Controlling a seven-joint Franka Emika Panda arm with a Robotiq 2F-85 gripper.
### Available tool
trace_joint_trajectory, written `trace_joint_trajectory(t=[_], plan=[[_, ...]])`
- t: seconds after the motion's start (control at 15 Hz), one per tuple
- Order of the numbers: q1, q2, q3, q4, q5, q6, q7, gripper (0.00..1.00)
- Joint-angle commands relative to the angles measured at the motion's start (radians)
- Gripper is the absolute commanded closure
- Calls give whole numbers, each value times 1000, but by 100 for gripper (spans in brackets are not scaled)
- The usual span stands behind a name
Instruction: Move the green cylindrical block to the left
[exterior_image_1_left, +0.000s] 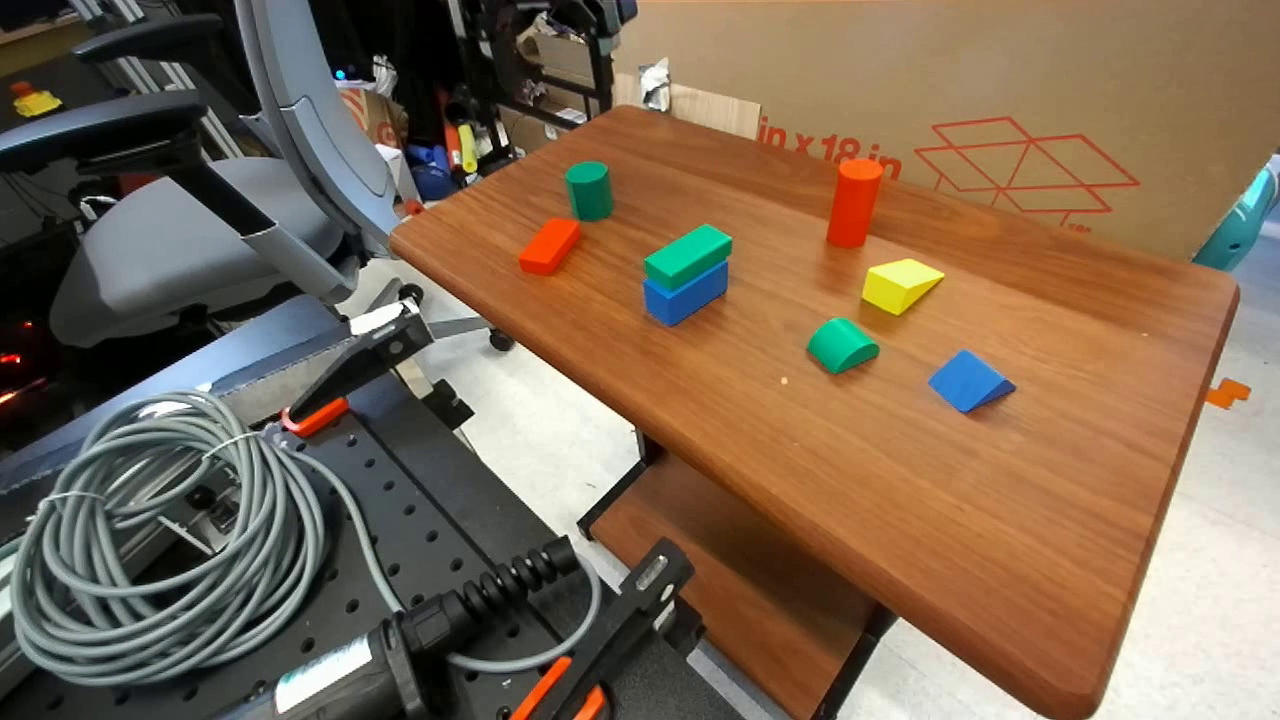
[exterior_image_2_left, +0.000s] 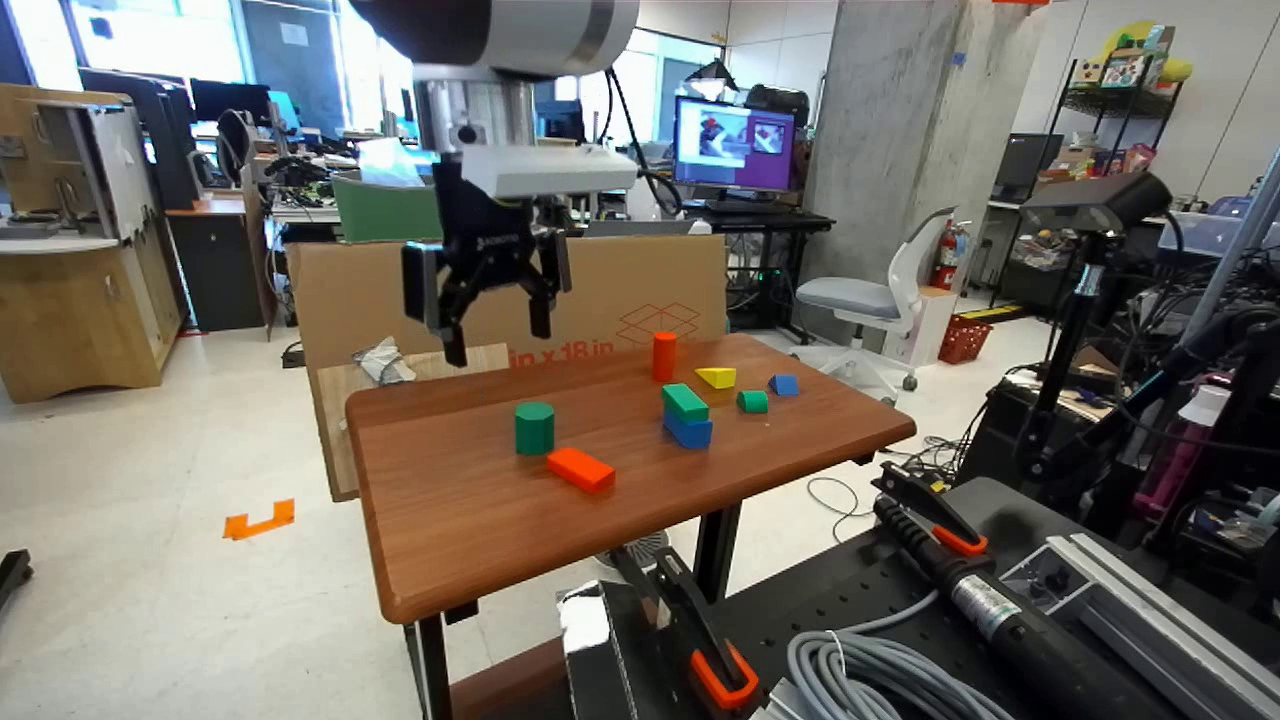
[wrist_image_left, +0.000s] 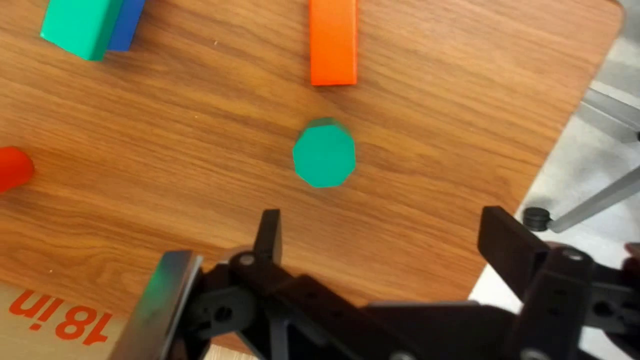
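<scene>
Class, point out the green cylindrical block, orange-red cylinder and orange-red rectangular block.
Green cylindrical block (wrist_image_left: 324, 156), in the wrist view: its top face.
Orange-red cylinder (exterior_image_1_left: 853, 208), in an exterior view: its curved side.
Orange-red rectangular block (exterior_image_2_left: 580, 467), in an exterior view: its top face.

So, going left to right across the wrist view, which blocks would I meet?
From the left edge: red cylinder, green-on-blue stack, green cylinder. I left out the orange block, since its left-right span overlaps the green cylinder's.
</scene>
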Motion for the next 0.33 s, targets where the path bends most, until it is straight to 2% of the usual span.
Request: trace_joint_trajectory(t=[0.0,0.07,0.13,0.27], plan=[[-53,-193,33,-110,156,-35,18,0],[-60,-236,28,-126,195,-59,29,0],[-29,-125,15,-50,125,-32,15,0],[-48,-198,16,-84,163,-58,18,0]])
